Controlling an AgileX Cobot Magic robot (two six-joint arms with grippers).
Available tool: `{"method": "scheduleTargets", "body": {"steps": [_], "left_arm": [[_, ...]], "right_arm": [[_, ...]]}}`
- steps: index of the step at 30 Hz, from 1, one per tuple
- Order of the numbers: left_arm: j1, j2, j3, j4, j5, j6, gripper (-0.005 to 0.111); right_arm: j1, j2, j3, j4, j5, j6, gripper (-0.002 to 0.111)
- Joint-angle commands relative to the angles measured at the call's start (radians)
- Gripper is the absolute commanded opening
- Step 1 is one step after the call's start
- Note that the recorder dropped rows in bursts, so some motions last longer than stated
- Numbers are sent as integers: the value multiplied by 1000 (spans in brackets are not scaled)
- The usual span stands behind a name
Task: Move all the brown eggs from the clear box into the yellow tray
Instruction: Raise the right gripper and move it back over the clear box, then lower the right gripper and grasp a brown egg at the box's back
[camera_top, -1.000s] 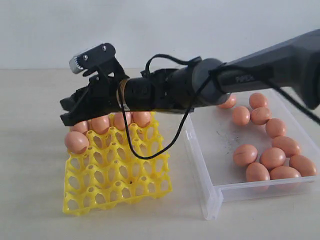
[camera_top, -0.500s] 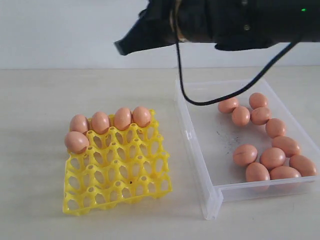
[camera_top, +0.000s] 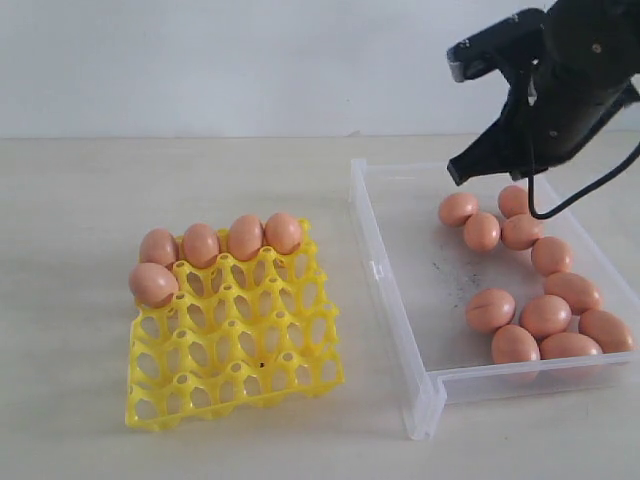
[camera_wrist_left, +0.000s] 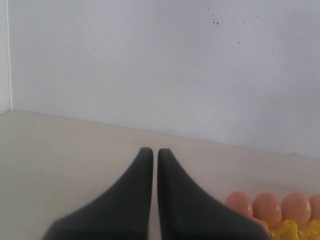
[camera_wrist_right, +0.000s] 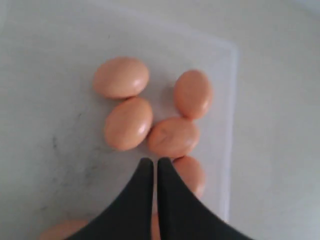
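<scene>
The right claw (camera_wrist_right: 154, 161), clenched and empty, hovers above the shallow clear plastic box (camera_top: 425, 320); the nearest smooth orange-brown egg (camera_wrist_right: 172, 136) lies just beyond its tips, long axis across the gap.

One brown egg (camera_wrist_right: 194, 173) half behind the right jaws.

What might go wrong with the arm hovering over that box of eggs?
1. The right gripper has its jaws shut above the brown eggs; unless they open first, a descent could press on a shell and crack it.
2. Those eggs lie touching in the clear box, so the gripper may nudge neighbours and set them rolling.
3. One egg sits at the yellow tray's outer edge, where a bump could knock it off.
</scene>
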Motion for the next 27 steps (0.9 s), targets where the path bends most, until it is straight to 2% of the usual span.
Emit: {"method": "scheduleTargets", "body": {"steps": [1,3,7,9,12,14,16,18,24,27], "left_arm": [[-2,-2,3,-9,-3,-9,4],[-2,-2,3,-9,-3,-9,4],[-2,-2,3,-9,-3,-9,4],[-2,-2,3,-9,-3,-9,4],[-2,-2,3,-9,-3,-9,4],[-2,-2,3,-9,-3,-9,4],[-2,-2,3,-9,1,-9,4],[-2,-2,3,-9,1,-9,4],[-2,-2,3,-9,1,-9,4],[-2,-2,3,-9,1,-9,4]], "right_arm": [[-110,60,-19,412,48,-259,0],[-128,100,-38,494,71,-294,0],[-125,172,-101,498,79,-297,0],[-125,198,-128,496,79,-297,6],[-125,232,-163,459,77,-290,27],[-125,250,-178,459,57,-244,51],[-125,268,-192,459,40,-178,63],[-125,288,-208,459,40,-144,64],[-125,361,-250,441,62,-144,54],[-125,378,-259,407,60,-136,54]]}}
